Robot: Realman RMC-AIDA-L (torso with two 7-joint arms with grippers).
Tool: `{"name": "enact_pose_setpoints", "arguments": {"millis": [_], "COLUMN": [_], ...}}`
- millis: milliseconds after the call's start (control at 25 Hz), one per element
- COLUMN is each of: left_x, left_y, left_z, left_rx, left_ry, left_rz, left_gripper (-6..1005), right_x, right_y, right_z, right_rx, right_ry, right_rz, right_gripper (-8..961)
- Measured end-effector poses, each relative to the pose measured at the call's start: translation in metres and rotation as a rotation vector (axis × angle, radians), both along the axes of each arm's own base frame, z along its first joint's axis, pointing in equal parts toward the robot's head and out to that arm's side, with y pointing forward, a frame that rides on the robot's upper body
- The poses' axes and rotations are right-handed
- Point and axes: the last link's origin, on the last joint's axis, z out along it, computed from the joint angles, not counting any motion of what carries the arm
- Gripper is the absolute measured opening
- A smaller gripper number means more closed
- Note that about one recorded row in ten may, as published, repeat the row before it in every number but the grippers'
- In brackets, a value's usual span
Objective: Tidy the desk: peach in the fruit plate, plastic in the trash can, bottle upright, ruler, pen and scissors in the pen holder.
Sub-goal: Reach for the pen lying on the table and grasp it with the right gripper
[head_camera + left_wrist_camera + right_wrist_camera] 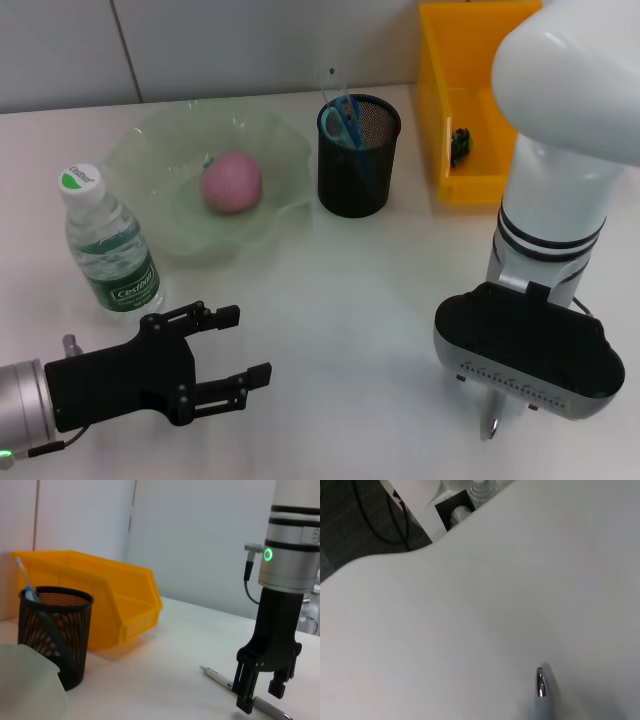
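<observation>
Right gripper (pixel 261 696): black, lower right of frame, pointing down at the white desk (pixel 350 300), fingers widely parted astride the slim silver pen (pixel 220 678) lying flat; not clamped. Left gripper (pixel 240 378): black, lower left, jaws wide, holding nothing. Clear plastic water bottle (pixel 108 250): upright, left edge. Pink peach (pixel 232 182): inside pale green wavy glass plate (pixel 280 150), upper left. Black mesh pen holder (pixel 358 160): upper centre, blue-handled scissors (pixel 343 120) inside. Yellow plastic bin (pixel 440 110): upper right.
</observation>
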Motion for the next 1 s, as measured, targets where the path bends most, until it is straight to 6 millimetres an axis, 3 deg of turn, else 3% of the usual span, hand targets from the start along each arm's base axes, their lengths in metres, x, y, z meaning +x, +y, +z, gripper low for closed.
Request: {"name": "enact_pose_setpoints", "arguments": {"millis": [280, 480, 1000], "left_x": [0.0007, 0.0009, 0.0011], "left_y": [0.0001, -0.0003, -0.0006], "left_z": [0.0001, -0.0005, -0.0003], "left_rx": [0.002, -0.001, -0.002], "left_ry": [-0.006, -0.005, -0.006], "left_rz": [0.001, -0.001, -0.004], "left_gripper": [806, 806, 805], "right_x": [0.0001, 0.001, 0.0054], "right_y": [0.0015, 0.0015, -0.0049], "right_z": [-0.0011, -0.0019, -0.0047], "right_rx": [0.007, 0.011, 0.049], "right_ry": [0.006, 0.008, 0.025], "right_rz": [0.008, 0.008, 0.034], "right_gripper": [761, 564, 513]}}
